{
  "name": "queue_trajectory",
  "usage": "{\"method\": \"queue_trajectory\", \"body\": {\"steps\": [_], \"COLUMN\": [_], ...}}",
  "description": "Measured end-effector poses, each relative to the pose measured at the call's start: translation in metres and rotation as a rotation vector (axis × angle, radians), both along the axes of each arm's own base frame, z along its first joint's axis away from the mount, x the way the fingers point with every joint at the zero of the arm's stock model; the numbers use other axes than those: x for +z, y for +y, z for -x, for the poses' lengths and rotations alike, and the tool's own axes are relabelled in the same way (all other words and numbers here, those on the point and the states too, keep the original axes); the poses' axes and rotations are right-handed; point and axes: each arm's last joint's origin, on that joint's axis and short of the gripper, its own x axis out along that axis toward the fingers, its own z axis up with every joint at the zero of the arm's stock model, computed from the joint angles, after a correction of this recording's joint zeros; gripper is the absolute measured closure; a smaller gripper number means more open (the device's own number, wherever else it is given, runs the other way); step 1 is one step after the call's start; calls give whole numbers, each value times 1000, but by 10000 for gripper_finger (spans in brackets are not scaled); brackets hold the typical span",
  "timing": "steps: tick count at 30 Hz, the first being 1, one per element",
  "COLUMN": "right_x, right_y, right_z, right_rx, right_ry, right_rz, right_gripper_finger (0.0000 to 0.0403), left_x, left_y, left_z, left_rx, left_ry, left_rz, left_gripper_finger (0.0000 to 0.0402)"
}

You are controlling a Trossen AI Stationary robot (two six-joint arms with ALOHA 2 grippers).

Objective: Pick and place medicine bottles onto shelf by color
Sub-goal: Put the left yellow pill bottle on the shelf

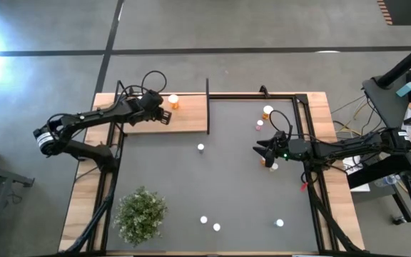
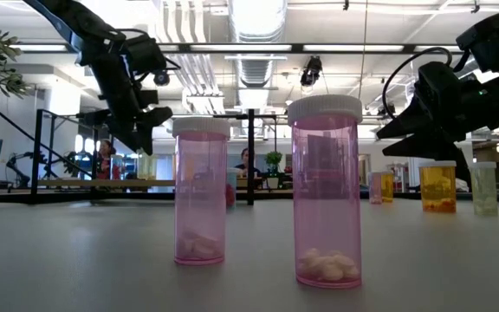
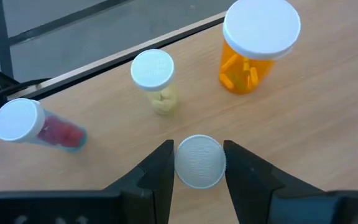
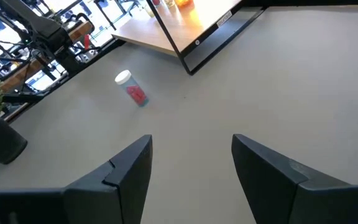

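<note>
While my left claw (image 3: 199,163) pinches a small white-capped bottle (image 3: 199,160) over the light-wood shelf (image 3: 328,118), right claw (image 4: 191,163) hangs half-open, empty. Light, rigid, slick plastic; I grip the cap.

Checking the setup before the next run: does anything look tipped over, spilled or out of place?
Nothing spilled or damaged. In the left wrist view, one small bottle with red contents appears to lean or lie on the shelf, while the orange bottle and yellow-filled bottle stand upright. That may only be the camera angle.
</note>
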Motion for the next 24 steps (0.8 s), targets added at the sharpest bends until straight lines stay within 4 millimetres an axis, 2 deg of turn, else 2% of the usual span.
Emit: {"method": "queue_trajectory", "body": {"steps": [19, 24], "right_x": [0, 0], "right_y": [0, 0], "right_z": [0, 0], "right_rx": [0, 0], "right_ry": [0, 0], "right_rz": [0, 0], "right_gripper_finger": [193, 193], "left_x": [0, 0], "left_y": [1, 2], "left_z": [1, 2], "left_rx": [8, 11], "left_ry": [0, -1], "left_rz": [3, 3], "left_gripper_finger": [292, 274]}}
